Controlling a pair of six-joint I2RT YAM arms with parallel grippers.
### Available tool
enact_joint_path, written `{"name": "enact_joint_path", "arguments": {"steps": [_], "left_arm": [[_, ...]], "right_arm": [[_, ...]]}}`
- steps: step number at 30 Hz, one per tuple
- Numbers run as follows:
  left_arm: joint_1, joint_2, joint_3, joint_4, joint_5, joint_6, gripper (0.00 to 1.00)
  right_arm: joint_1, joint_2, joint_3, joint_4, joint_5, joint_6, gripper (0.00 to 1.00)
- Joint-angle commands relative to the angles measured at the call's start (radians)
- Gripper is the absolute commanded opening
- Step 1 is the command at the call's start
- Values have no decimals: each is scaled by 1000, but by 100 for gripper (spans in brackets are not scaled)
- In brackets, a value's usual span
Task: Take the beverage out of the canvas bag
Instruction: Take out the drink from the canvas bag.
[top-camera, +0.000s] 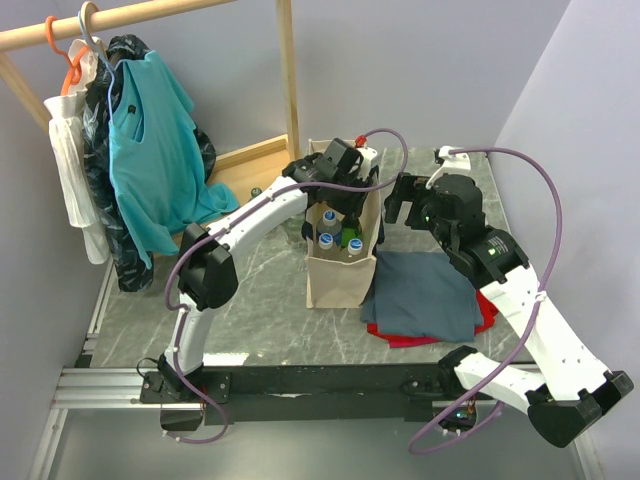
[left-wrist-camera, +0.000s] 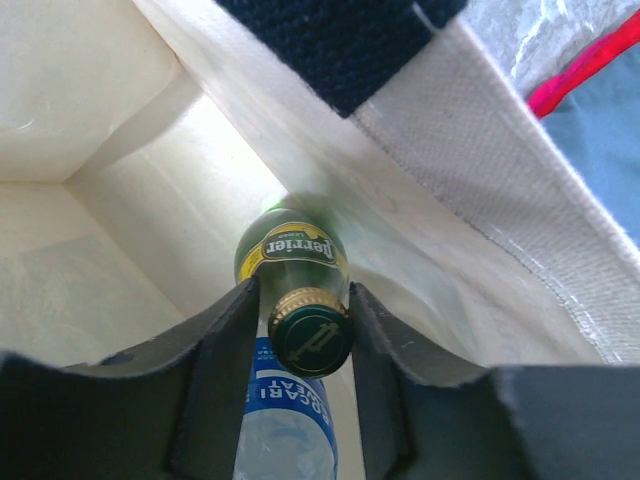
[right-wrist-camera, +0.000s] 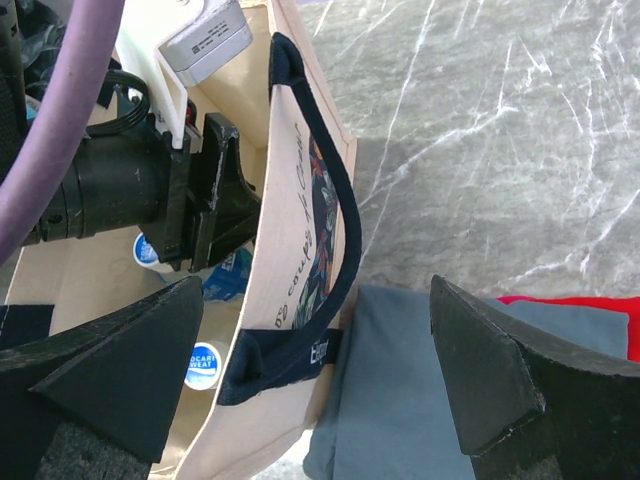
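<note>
L end effector (left-wrist-camera: 303, 295) sat in canvas bag (left-wrist-camera: 150, 180), flanked green bottle (left-wrist-camera: 290, 250) at cap; grip unclear. R end effector (right-wrist-camera: 315, 300) spread wide.

Bright, even indoor light from above. The canvas bag (top-camera: 335, 285) throws only a faint, soft shadow on the marble table (top-camera: 250, 320) at its foot. Inside the bag, white glow washes out its far wall; the green bottle (left-wrist-camera: 290, 255) there looks sharp, nearer edges soft.

Pale lilac walls (top-camera: 420, 60), grey marble tabletop (top-camera: 250, 330), wooden clothes rail (top-camera: 130, 15)
</note>
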Motion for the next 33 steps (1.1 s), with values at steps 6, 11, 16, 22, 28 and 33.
{"name": "enact_joint_path", "arguments": {"steps": [6,11,16,22,28,33], "left_arm": [[-7,9,33,19,13,11,38],[-10,16,33,10,13,12,27],[-12,16,35,13,10,12,10],[-12,14,42,26,-7,5,1],[-12,-40,16,79,-67,-9,1],[-12,-98,7,111,-75,-9,1]], "right_arm": [[-10,-4,-4,31,-1,3,100],[-11,-4,-4,33,-6,5,100],[-11,-4,-6,34,-6,3,100],[-10,-5,-6,33,-1,2,100],[-10,-9,-6,34,2,2,100],[-11,-9,-6,36,2,3,100]]}}
